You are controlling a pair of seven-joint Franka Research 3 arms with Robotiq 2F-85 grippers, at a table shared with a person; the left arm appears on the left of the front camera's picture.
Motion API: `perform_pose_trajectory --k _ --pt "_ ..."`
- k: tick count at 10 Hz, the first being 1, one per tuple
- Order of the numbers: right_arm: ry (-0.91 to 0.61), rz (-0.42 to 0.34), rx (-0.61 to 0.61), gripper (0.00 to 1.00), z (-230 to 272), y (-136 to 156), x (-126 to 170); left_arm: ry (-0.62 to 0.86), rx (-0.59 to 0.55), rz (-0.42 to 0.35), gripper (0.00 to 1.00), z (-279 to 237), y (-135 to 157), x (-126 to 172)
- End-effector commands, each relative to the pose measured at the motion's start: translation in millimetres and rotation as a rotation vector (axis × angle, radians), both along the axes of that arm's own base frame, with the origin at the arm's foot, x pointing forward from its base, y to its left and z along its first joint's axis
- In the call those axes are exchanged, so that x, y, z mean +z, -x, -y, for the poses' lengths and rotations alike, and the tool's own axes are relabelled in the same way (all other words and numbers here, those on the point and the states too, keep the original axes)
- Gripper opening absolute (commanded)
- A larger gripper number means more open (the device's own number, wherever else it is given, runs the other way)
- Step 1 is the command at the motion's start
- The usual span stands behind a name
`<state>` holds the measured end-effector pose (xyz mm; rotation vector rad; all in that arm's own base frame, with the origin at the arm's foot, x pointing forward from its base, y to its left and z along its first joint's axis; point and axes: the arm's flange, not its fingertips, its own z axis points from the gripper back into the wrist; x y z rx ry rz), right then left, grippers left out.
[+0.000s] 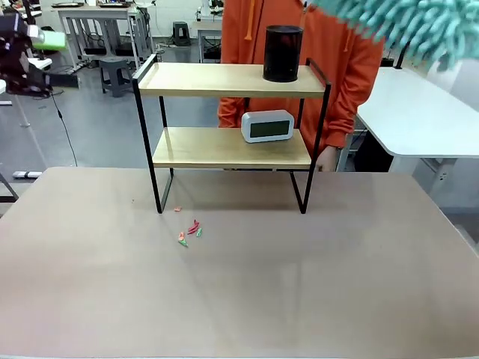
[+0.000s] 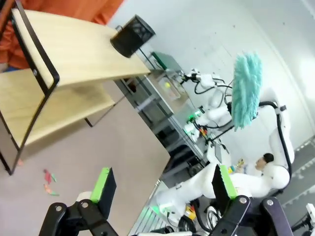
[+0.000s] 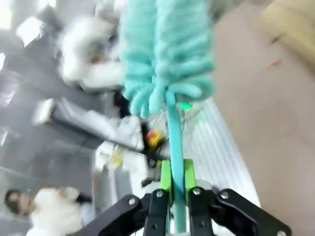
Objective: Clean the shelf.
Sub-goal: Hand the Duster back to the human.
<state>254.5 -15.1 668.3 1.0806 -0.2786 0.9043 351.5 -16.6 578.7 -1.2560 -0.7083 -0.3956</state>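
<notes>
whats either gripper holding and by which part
The right gripper is shut on the fluffy teal duster, by its thin teal handle; left gripper open, empty.

Shelf: two pale wood boards, matt, faint grain; thin black metal frame.
Cup: black mesh, looks like metal.
Clock: smooth white plastic, dark glossy screen.
Table: smooth matt grey-brown top.
Duster: fluffy teal cloth strands; smooth teal plastic handle.
Right gripper: matt black fingers, green pads.
Person's top: orange cloth.
</notes>
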Motion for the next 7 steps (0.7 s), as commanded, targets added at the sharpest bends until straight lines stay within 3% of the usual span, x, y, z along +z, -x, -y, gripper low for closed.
perform_pose_trajectory --k 1,2,3,4,5,7 --pt "0.165 -0.061 0.393 0.12 17 -15 -22 -0.002 -0.072 -0.035 1.00 -15 4 -16" --pt "0.307 -0.059 0.102 0.12 31 -24 -34 0.000 0.000 0.000 1.00 0 0 0" --pt "0.040 -0.050 0.156 0.12 -9 3 -15 0.000 0.000 0.000 1.00 0 0 0" --pt "0.146 -0.097 0.184 0.12 -2 -6 -33 0.005 -0.032 -0.029 1.00 -3 1 -11" --pt "0.230 -0.112 0.220 0.12 -20 -15 -34 0.017 -0.043 -0.009 1.00 13 9 -12" --pt "0.304 -0.111 0.376 0.12 -66 -28 -31 0.008 -0.166 -0.039 1.00 49 11 -13"
